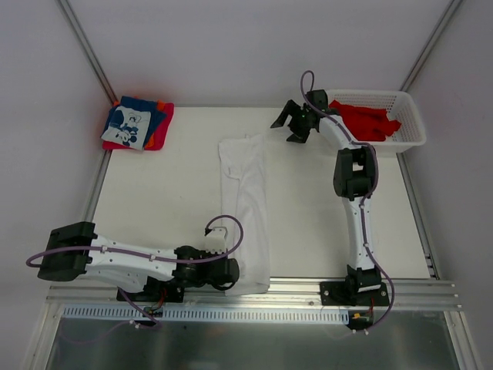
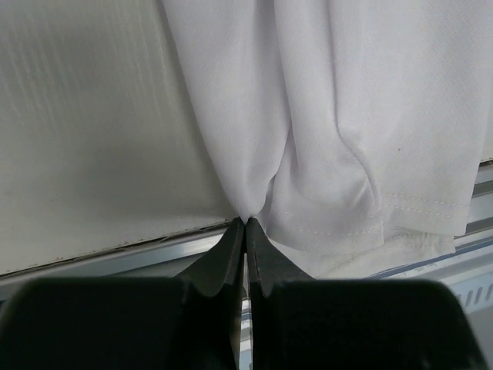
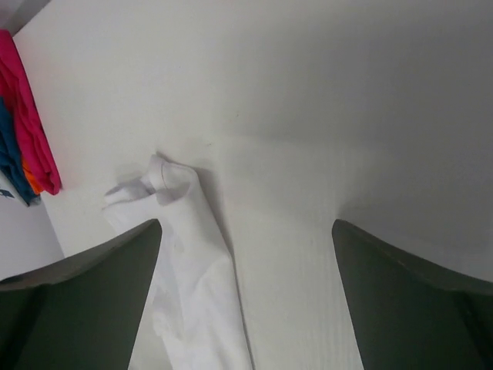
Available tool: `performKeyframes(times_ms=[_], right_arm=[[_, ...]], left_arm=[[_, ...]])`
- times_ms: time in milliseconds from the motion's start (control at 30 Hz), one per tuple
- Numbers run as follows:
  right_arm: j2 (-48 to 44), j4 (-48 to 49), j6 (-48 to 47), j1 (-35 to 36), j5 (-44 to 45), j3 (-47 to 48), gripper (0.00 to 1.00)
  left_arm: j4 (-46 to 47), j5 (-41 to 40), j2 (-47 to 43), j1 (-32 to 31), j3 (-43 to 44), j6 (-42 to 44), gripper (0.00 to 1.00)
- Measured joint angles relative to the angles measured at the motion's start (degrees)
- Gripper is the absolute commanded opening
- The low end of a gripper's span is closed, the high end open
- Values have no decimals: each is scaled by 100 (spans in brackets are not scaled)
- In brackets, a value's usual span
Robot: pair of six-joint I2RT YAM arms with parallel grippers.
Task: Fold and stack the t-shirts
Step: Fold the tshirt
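A plain white t-shirt lies on the table as a long narrow strip running from far to near. My left gripper is at its near end, shut on a pinch of the white cloth right at the fingertips. My right gripper hovers open and holds nothing, beyond the strip's far end; in its wrist view the white t-shirt lies below its left finger. A stack of folded t-shirts, blue with a white print over red and orange, sits at the far left corner. Red t-shirts fill the basket.
The white lattice basket stands at the far right corner, just behind my right arm. A metal rail runs along the table's near edge, and the shirt's hem hangs over it. The folded stack shows at the left edge of the right wrist view.
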Motion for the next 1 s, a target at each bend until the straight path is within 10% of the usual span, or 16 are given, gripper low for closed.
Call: performKeyframes(times_ms=[267,367,533,800,1000], right_arm=[[-1250,-529,-485,302,415,-1211,100],[-2308,-734,-671,352,645,-1939,99],[-4157,-922,-966,535,1025,-2610,99],[-6188,-1047,-1167,973,1432,-4092,100],[-6835,-1012,-1051,1303,1720,-5641,100]], left_arm=[[-133,-361,-452,114,-15,267,0],[-188,-404,-824,127,-55,437,48],[-389,-577,-1150,127,142,1025,99],[-601,-1178,-1145,326,1224,2122,99],[-365,-1281,-726,2199,1300,3047,37]])
